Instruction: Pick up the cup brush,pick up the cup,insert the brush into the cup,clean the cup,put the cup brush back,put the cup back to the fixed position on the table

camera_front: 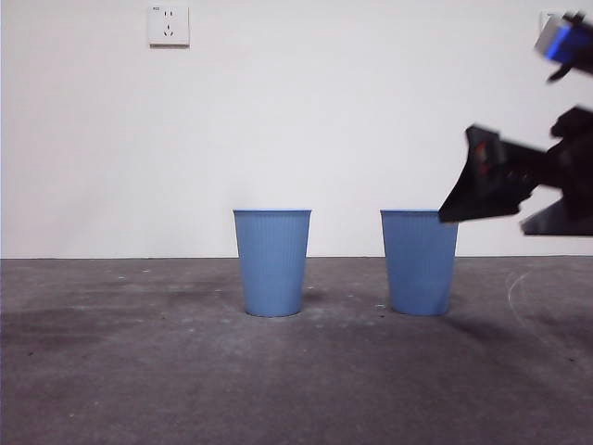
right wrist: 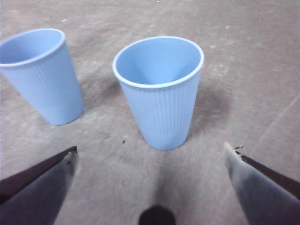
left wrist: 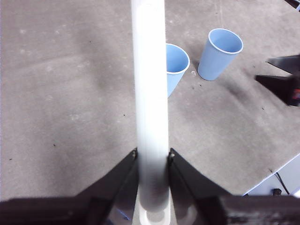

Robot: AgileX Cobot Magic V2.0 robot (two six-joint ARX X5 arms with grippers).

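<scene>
Front view gives me two blue cups standing upright on the table [camera_front: 139, 371], side by side and apart: one near the middle [camera_front: 272, 262], the cup [camera_front: 420, 262] to its right. My right gripper [camera_front: 500, 199] comes in from the right edge, dark, up at about rim height, with one black tip overlapping the rim of the cup at its right side. I can't tell from here whether it touches. No brush shows in this view, and my left gripper is out of it.

Left wrist view fills that gap: my left gripper [left wrist: 152, 161] has its jaws closed in tight on the cup brush [left wrist: 151, 93], gripping the pale handle from both sides. The handle runs up across the view and leaves the picture; its sponge head is not visible. Both cups sit on the table well beyond the jaws, the handle hiding part of the nearer one. The other arm's black jaws show at the edge beside the farther cup.

Right wrist view: right jaws spread wide, nothing between them but bare table. The cup stands upright just ahead of the gap, roughly centred between the two tips, clear of both. The second cup stands off to one side, outside the jaws. Inside of the cup looks empty.
</scene>
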